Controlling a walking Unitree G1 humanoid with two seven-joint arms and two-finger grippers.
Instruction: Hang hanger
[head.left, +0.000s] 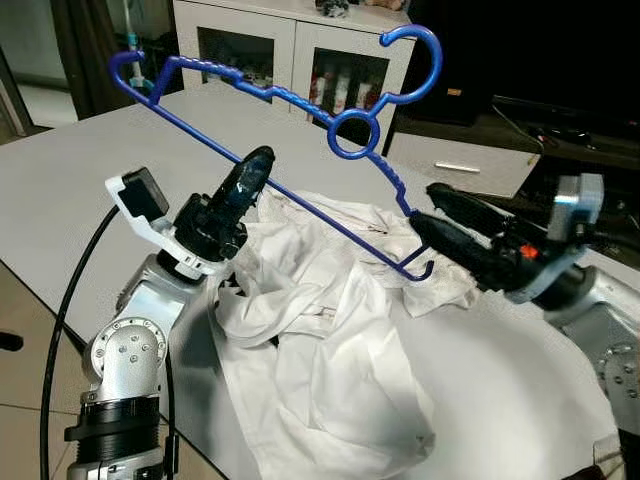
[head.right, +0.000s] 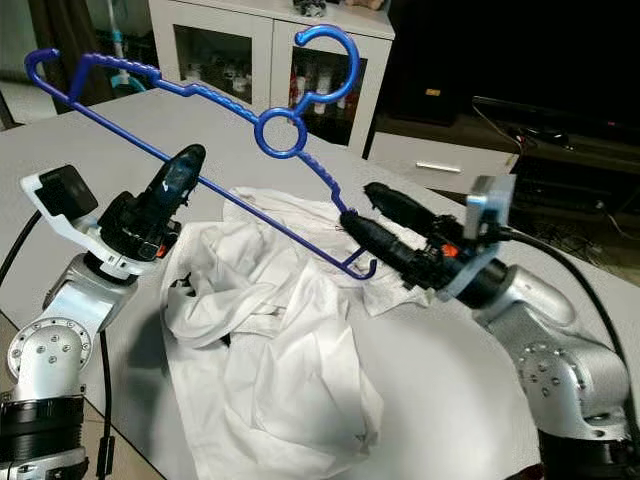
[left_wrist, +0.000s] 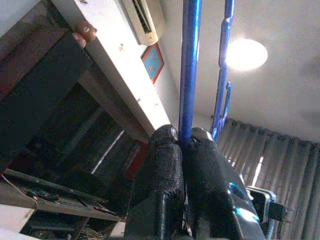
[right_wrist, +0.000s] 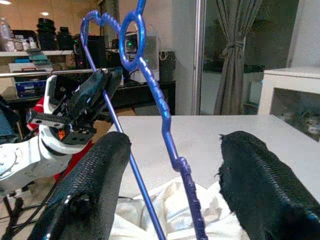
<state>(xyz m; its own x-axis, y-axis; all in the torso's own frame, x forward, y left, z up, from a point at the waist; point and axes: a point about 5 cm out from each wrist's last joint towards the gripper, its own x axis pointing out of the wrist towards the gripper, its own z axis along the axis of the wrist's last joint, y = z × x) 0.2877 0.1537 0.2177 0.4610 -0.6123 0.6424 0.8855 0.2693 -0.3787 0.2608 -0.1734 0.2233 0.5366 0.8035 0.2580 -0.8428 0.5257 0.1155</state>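
Note:
A blue plastic hanger (head.left: 290, 100) is held up in the air over a crumpled white shirt (head.left: 330, 330) that lies on the white table (head.left: 60, 190). My left gripper (head.left: 255, 165) is shut on the hanger's straight bottom bar; in the left wrist view the bar (left_wrist: 189, 70) rises from between the pinched fingertips. My right gripper (head.left: 432, 210) stands open at the hanger's lower right corner (head.left: 420, 268), one finger on each side of the sloping arm (right_wrist: 172, 145), not gripping it. The hook (head.left: 420, 60) points up and away from me.
A white cabinet with glass doors (head.left: 300, 60) stands beyond the table, with a dark TV stand (head.left: 540, 120) to its right. The table's near left edge runs by my left arm, over tiled floor (head.left: 20, 400). A black cable (head.left: 60, 330) hangs at my left arm.

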